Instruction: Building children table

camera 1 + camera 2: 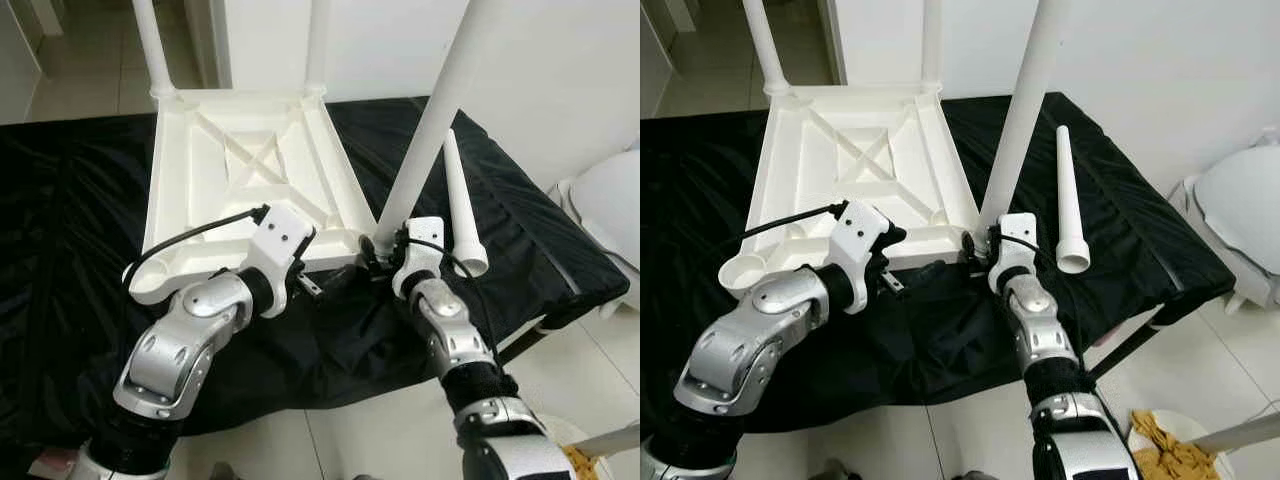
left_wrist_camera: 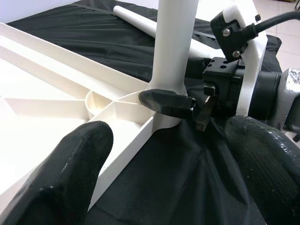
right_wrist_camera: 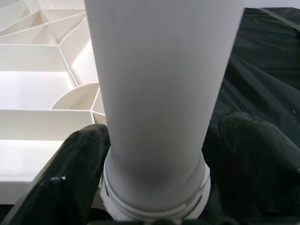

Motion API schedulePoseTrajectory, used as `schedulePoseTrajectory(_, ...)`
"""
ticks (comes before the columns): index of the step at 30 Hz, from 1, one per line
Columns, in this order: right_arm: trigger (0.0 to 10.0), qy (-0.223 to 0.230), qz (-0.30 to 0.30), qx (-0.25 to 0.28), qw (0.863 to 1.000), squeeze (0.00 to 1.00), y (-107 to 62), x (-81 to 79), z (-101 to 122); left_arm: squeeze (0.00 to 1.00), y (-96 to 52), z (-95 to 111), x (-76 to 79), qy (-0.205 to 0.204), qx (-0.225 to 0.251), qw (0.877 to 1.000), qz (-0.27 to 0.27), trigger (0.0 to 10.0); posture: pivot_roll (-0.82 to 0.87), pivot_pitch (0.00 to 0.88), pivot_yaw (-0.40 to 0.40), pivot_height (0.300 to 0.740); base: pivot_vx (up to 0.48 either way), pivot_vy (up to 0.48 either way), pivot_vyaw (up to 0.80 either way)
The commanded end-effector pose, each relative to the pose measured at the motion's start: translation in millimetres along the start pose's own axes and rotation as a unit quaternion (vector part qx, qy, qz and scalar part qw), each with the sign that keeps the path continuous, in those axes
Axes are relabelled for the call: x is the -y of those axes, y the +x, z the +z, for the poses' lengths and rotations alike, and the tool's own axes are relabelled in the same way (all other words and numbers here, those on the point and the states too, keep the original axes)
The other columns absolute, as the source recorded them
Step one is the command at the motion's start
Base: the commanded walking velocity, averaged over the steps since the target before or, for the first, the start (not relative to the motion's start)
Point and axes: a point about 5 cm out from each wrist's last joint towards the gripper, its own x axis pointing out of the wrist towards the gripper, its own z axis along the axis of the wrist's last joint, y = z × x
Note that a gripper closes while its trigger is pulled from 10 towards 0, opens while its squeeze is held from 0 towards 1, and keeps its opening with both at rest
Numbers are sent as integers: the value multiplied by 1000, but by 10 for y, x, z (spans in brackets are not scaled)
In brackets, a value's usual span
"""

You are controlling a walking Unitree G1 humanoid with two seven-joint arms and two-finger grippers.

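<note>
Assembly position: upturned white plastic tabletop (image 1: 240, 170) lies on the black-draped bench (image 1: 80, 250). Right hand (image 3: 154, 178) is open around the white tapered leg (image 1: 440, 110) at its corner socket (keep it vertical while seating). Left hand (image 2: 154, 154) hovers apart nearby.

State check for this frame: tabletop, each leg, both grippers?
Tabletop: upside down on the black cloth.
Far legs: two, upright in their corners.
Near right leg: standing in its corner socket.
Loose leg: lying on the cloth.
Near left socket: empty.
Right gripper: open around the near right leg's base.
Left gripper: open, beside the tabletop edge.
</note>
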Motion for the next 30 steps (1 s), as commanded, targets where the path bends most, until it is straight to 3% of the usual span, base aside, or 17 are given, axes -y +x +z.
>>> schedulePoseTrajectory(1, 10000, -3, 24, -4, 1000, 0, 7, -2, -17, 0, -4, 32, -20, 7, 0, 1000, 16, 10000, -6, 55, -42, 740, 0, 0, 0)
schedulePoseTrajectory(3, 10000, -21, 75, 2, 997, 0, 27, 3, 2, 0, -3, 36, -24, 8, 0, 1000, 18, 10000, 0, 53, -42, 740, 0, 0, 0)
schedulePoseTrajectory(9, 10000, -45, 129, -4, 991, 0, 69, 50, 11, 0, -10, 45, -33, 10, 0, 1000, 19, 10000, 7, 52, -38, 740, 0, 0, 0)
schedulePoseTrajectory(20, 10000, -86, 174, -47, 980, 0, 123, 246, 6, 0, -40, 52, -35, 11, -2, 1000, 23, 10000, 24, 53, -38, 740, 0, 0, 0)
schedulePoseTrajectory(21, 4941, -85, 174, -53, 980, 0, 113, 274, -16, 0, -46, 48, -34, 11, -3, 1000, 24, 10000, 30, 54, -39, 740, 0, 0, 0)
schedulePoseTrajectory(22, 4941, -84, 174, -55, 980, 0, 106, 290, -28, 0, -49, 45, -34, 11, -4, 1000, 25, 10000, 30, 54, -39, 740, 0, 0, 0)
schedulePoseTrajectory(23, 0, -76, 178, -58, 979, 0, 90, 299, -50, 0, -53, 43, -32, 10, -4, 1000, 25, 10000, 32, 55, -40, 740, 0, 0, 0)
schedulePoseTrajectory(30, 0, -61, 203, -68, 975, 0, 11, 289, -170, 0, -55, 41, -31, 7, -4, 1000, 25, 10000, 26, 56, -34, 740, 0, 0, 0)
